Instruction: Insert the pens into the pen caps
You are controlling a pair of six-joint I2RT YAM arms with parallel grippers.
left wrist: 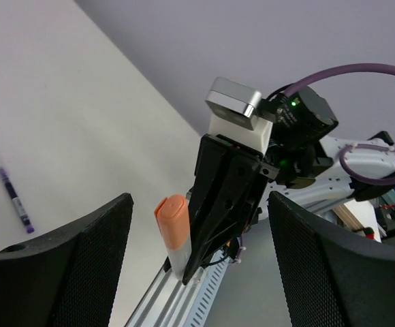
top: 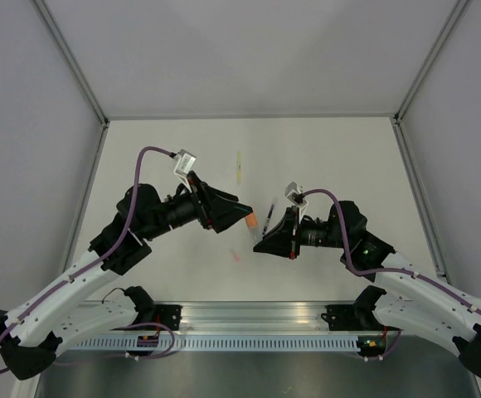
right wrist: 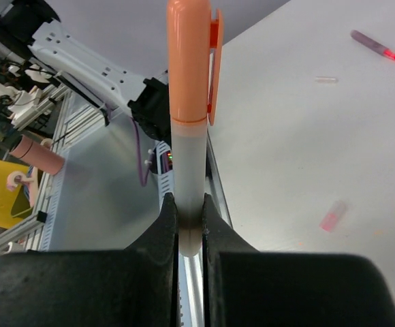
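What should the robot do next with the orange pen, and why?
Probably the left gripper should close on the orange cap while the right gripper holds the pen: the cap looks seated on it, and the left gripper is open, not touching.

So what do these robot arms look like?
Both arms have white lower links and black upper sections. A purple cable loops to a small silver camera box on each wrist. The black fingers have finely dotted inner pads.

My left hand (top: 242,215) gapes wide at mid-bench, facing my right hand (right wrist: 189,212), fingers pinched on a pen (right wrist: 188,150).
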